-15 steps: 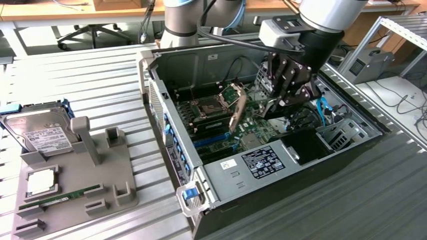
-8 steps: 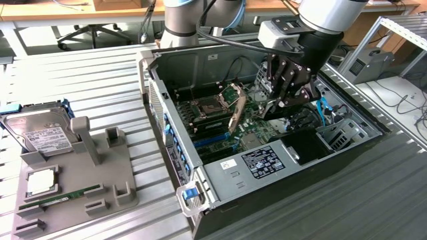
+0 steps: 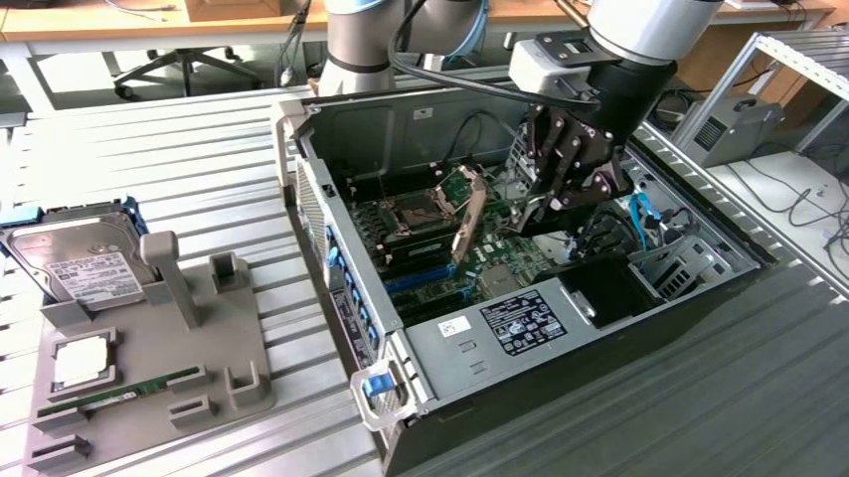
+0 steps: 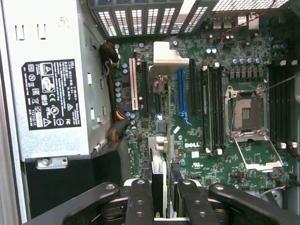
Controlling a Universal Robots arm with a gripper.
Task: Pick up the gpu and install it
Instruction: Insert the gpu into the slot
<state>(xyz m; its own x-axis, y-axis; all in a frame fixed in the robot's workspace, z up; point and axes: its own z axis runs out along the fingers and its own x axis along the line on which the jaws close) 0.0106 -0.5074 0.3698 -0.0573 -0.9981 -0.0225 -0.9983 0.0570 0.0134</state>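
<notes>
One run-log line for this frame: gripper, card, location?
gripper: shut on gpu | flat card-shaped gpu with silver bracket: held edge-on above green motherboard | location: inside open grey computer case

Exterior view high, oblique — wrist view close, both sharing the motherboard [image 3: 438, 253].

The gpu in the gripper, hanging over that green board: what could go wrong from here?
1. The gpu, clamped edge-on in the gripper, hangs over closely spaced slots, next to the blue slot. If it is slightly off, it might seat wrongly.
2. The raised CPU socket latch stands close to the gripper. A sideways drift could knock it.
</notes>
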